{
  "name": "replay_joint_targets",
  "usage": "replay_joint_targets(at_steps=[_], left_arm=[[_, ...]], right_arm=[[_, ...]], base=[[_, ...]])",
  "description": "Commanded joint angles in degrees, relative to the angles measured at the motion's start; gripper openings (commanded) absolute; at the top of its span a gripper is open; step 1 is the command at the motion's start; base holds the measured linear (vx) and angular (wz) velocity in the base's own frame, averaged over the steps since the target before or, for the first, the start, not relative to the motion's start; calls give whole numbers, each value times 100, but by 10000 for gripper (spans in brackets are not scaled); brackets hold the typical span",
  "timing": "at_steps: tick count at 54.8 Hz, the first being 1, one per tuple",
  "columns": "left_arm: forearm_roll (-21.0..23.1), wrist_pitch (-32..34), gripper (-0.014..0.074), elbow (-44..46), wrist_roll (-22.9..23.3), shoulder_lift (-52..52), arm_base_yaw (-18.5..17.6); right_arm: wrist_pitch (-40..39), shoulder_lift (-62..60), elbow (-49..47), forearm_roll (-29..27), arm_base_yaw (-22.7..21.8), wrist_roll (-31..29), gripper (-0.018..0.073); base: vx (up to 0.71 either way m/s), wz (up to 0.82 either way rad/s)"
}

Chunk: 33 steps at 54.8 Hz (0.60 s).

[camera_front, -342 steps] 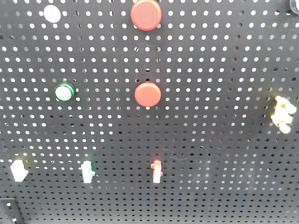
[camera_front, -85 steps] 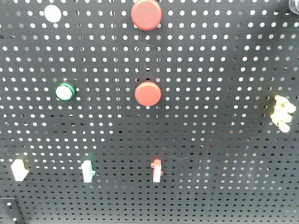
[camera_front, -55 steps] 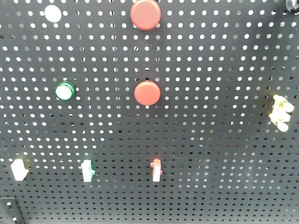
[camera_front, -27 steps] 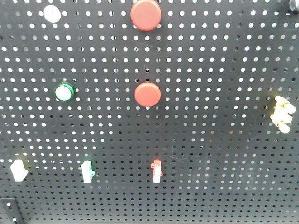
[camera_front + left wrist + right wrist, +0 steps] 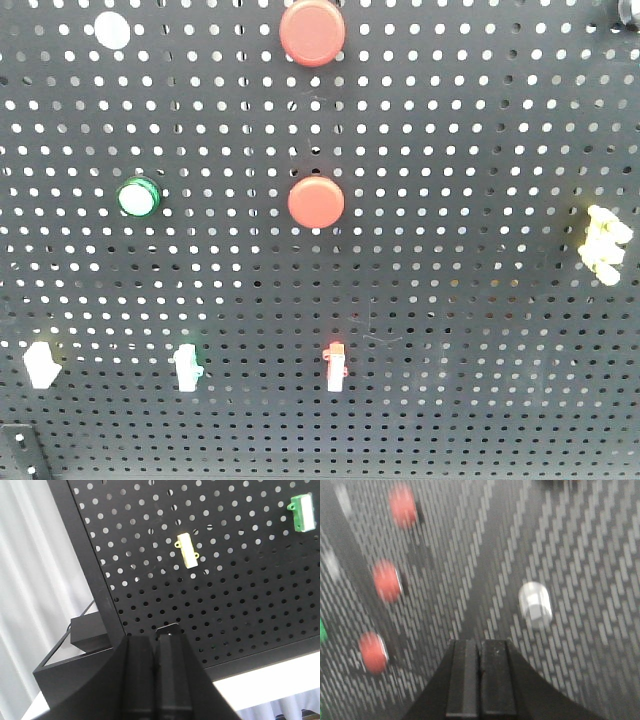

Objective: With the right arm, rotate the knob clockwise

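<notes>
Nearest in my right wrist view, the right pincer has its two dark fingers pressed together with nothing between them. Just above and to the right of it, apart from the tips, sits the white knob on the pegboard; the whole view is smeared by motion blur, so I cannot tell the knob's orientation. Further off to the left, three red buttons run in a line; the nearest red button is lowest in the frame.

In my left wrist view, the left pincer is likewise closed on nothing, pointing at the lower edge of the board. Beyond it a yellow toggle switch is mounted, and a green toggle switch sits at the upper right. A black box lies beside the board's left edge.

From the front camera, neither arm shows. The board carries a green pushbutton, a centre red button and a yellowish fitting at the right edge. Against half a second ago, these fixtures sit where they were; I see no change there.
</notes>
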State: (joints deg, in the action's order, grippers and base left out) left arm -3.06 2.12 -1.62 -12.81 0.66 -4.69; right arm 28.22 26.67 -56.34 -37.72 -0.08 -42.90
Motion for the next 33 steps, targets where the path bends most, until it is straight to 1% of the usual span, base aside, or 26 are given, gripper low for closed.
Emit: replay_joint_targets(at_steps=[1,7,14,18,33], left_arm=[[30,436,-6,-187,22,95,-45],[30,436,-6,-187,22,95,-45],[30,436,-6,-187,22,95,-45],[30,436,-6,-187,22,95,-45],[30,436,-6,-187,22,95,-45]], right_arm=[[-1214,-304,738,5,-5,37,-7],[-2395,-571,1824,-22,-5,20,-7],[-3173,-553,2722,-44,-5,20,-7],[-3274,-553,3108,-44,-5,20,-7],[-3206,-553,4446,-44,-5,20,-7]], base=[[0,0],[0,0],[0,0],[0,0],[0,0]])
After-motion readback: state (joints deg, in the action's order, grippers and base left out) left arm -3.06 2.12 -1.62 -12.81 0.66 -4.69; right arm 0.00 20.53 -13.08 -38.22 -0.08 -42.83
